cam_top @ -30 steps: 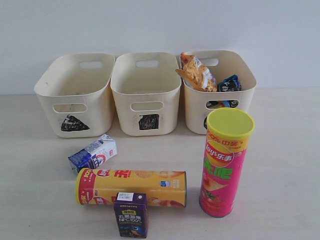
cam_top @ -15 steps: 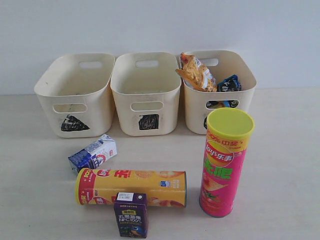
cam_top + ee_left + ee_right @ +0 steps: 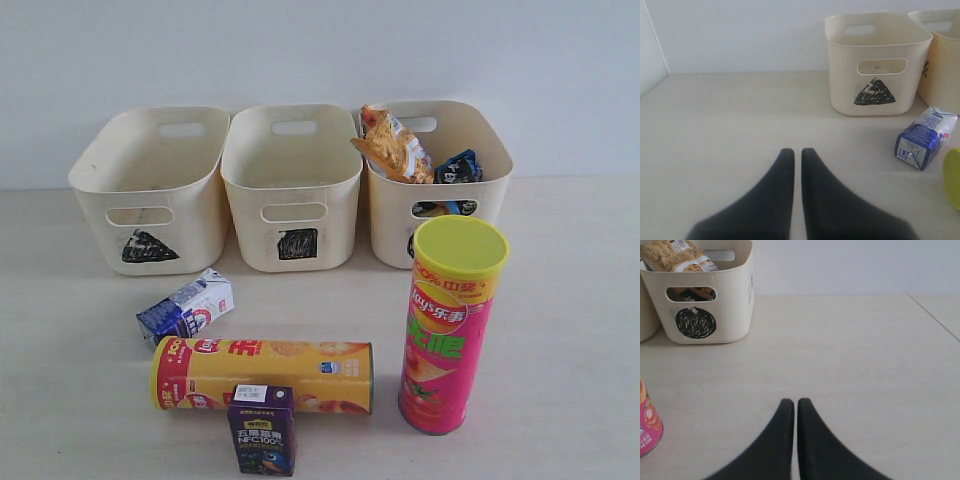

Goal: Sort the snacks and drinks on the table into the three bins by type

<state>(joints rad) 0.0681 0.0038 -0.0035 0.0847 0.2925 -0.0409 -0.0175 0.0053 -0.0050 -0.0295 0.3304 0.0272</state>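
The left gripper, pinched closed and empty, should spread wide and span the narrow sides of the toppled blue-and-white milk carton at five o'clock from the triangle-marked cream plastic tub; the right gripper is likewise closed, empty.

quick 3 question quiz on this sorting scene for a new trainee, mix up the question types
1. True or false: the yellow tube lies on its side.
2. Pick one: the bags sit in the bin marked A triangle, B square, C circle.
3. Short answer: which carton stands upright in front of the yellow tube?

Key
1. True.
2. C, the circle bin.
3. The juice box.
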